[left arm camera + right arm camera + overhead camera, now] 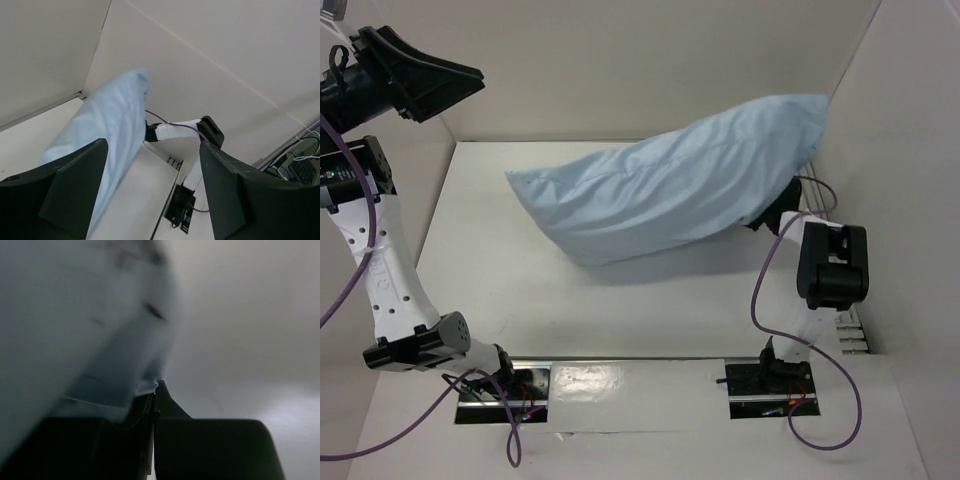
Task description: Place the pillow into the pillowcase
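Pillowcase (680, 185): pale blue and bulging full along its whole length. It runs slantwise from the left part of the tabletop (490, 290) to the far right corner.
Contents: the pillow cannot be seen itself; only blue cloth shows in every view.
Pillowcase ends: the far right end is lifted up against the right wall (910, 150). The left end sits lower, with a shadow under the near side. I cannot tell how much of it touches the tabletop.
Right gripper (154, 405): the jaws are pressed together, pinching a blue edge of the pillowcase at their tips.
Left gripper (152, 145): the jaws are spread wide with nothing between them. It is raised above the far left corner, well apart from the cloth.
Top view only: the slant across the tabletop, and the left arm (385, 270) standing tall at the left edge. The right gripper is partly hidden under the cloth.
Left wrist view only: the pillowcase (115, 115) hangs in a tall drape. The right arm (175, 131) reaches in beneath its upper end, a purple cable (172, 123) along it.
Right wrist view only: the pinch itself, with the blurred cloth (75, 315) filling the left half.
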{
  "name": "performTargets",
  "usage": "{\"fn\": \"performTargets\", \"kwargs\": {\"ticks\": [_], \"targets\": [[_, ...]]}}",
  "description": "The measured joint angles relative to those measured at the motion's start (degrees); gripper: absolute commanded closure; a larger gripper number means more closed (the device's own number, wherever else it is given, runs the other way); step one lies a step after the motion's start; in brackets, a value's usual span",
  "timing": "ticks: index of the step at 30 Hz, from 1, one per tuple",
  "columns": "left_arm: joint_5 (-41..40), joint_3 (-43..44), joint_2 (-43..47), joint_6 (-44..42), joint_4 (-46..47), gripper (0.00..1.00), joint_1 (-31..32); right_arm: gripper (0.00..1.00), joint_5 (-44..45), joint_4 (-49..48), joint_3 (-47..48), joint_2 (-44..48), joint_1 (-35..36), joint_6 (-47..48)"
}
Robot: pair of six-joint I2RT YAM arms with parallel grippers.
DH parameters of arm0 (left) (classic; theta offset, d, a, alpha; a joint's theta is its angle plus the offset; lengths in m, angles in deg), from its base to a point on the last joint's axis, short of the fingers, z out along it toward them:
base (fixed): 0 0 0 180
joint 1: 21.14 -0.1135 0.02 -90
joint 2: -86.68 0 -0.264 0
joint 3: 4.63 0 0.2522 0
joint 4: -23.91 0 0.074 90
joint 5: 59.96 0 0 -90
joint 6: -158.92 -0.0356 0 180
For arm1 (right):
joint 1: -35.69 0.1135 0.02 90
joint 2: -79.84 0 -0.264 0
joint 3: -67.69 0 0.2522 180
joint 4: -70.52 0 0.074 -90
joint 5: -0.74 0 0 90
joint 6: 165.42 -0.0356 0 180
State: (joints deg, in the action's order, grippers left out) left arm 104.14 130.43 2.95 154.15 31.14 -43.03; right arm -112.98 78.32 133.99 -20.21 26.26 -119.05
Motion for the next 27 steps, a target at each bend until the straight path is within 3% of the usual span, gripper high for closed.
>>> {"fn": "performTargets", "kwargs": {"ticks": [6, 11, 19, 27], "targets": [[-0.5, -3.7, 1.6, -1.5, -0.5, 0.15, 0.2, 1.0, 1.6, 0.5, 14.0, -6.1, 11.3, 0.7], [-1.4, -5.6, 1.6, -7.4, -7.9, 0.16, 0.5, 1.0, 2.1, 0.1, 20.9, -8.2, 16.1, 1.6], [-3.3, -14.1, 2.6, -17.7, -19.6, 0.18, 1.5, 1.0, 6.2, 5.7, 0.0, 8.3, 17.0, 3.1], [-5.4, -20.9, 2.7, -24.2, -25.9, 0.18, 5.3, 1.0, 15.5, 14.5, -7.0, 26.8, 21.4, 4.8]]}}
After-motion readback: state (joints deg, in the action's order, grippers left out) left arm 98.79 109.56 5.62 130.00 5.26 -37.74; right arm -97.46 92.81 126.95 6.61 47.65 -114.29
